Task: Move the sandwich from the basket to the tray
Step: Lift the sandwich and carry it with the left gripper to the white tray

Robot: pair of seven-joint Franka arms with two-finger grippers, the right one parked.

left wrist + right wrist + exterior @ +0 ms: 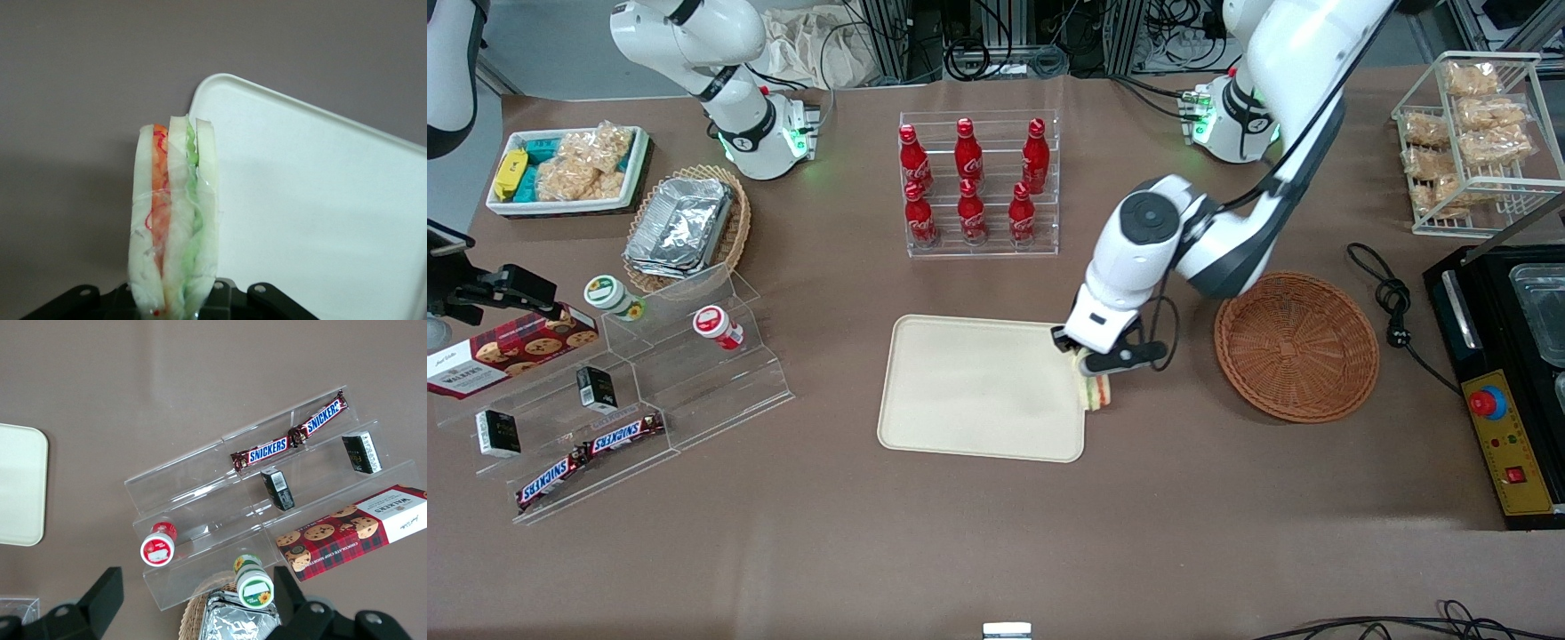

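So the left arm's end effector is clamped on the sandwich, holding it up in the air right over the tray's edge on the working arm's side, basically at the rim and not really over the middle yet. From the wrist cam the sandwich hangs edge-on, with 3 pale bread slices and orange-red and green filling between them, and it looks wrapped in clear film. The tray sits just beside it there, bare as far as I can see. The round wicker basket is a bit farther toward the working arm's end of the worktop and it's got nothing in it now, so I'd call the pickup part done. What's left, I'd guess, is sliding a bit more over the tray, lowering and letting go. Maybe two thirds through overall? Only worry is dropping it this close to the rim, since it could land half on the worktop or tip over the lip.
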